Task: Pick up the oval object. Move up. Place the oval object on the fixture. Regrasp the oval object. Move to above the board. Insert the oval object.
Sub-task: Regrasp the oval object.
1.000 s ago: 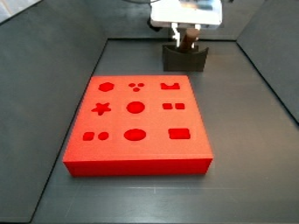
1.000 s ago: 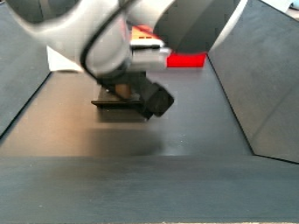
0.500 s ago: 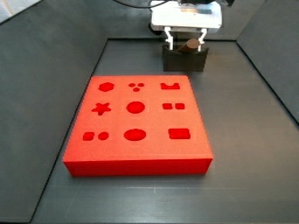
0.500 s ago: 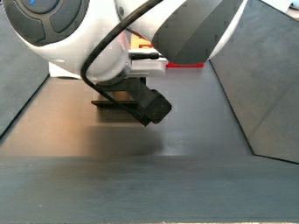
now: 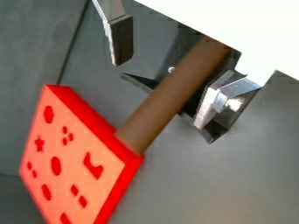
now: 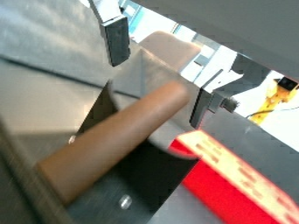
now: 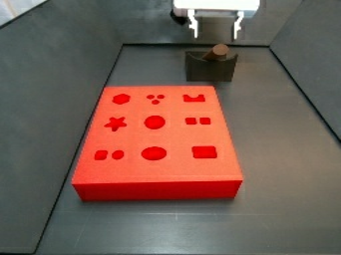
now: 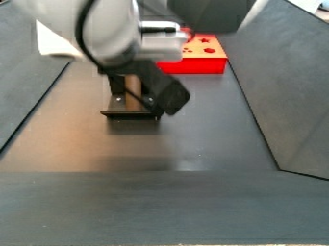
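Observation:
The oval object (image 7: 213, 50), a short brown peg, lies tilted in the dark fixture (image 7: 210, 68) at the back of the floor. My gripper (image 7: 214, 36) hangs just above it, open, one finger on each side of the peg's top. In both wrist views the peg (image 5: 176, 92) (image 6: 117, 136) runs between the spread fingers (image 5: 121, 35) (image 6: 117, 39) without being clamped, and the fixture (image 6: 152, 179) lies below it. The red-orange board (image 7: 156, 139) with its shaped holes lies in front of the fixture.
Dark walls rise around the floor (image 7: 286, 149) on all sides. In a side view the arm's bulk (image 8: 115, 29) covers most of the scene above the fixture (image 8: 129, 113), with the board (image 8: 195, 53) behind it.
The gripper was shut on the peg at the fixture. It has since opened and risen, leaving the peg lying tilted on the fixture.

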Controlling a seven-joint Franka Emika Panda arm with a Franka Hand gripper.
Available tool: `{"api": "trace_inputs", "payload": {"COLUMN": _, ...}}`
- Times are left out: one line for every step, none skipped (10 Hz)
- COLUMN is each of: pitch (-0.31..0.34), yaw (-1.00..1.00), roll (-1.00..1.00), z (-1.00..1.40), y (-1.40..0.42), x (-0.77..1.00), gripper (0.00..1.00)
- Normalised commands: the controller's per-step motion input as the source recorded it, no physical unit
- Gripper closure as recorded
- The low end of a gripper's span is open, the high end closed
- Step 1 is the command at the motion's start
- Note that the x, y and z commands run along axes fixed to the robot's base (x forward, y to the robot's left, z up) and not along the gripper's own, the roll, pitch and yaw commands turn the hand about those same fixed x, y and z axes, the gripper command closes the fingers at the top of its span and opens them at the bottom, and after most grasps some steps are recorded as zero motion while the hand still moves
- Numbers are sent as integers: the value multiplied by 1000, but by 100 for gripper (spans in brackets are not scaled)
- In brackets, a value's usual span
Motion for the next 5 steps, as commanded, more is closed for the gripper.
{"api": "trace_inputs", "payload": {"pitch": 22, "yaw": 39, "roll": 28, "z": 778, "y": -2, "x": -39, "gripper": 0}}
{"api": "trace_inputs", "payload": {"pitch": 36, "yaw": 38, "roll": 37, "z": 654, "y": -2, "x": -37, "gripper": 0}}
{"api": "trace_inputs", "payload": {"pitch": 56, "yaw": 28, "roll": 46, "z": 409, "y": -1, "x": -35, "gripper": 0}}
{"api": "trace_inputs", "payload": {"pitch": 68, "yaw": 16, "roll": 45, "z": 229, "y": 3, "x": -32, "gripper": 0}}
{"api": "trace_inputs", "payload": {"pitch": -24, "yaw": 25, "roll": -1, "z": 0, "y": 0, "x": -1000, "gripper": 0}}
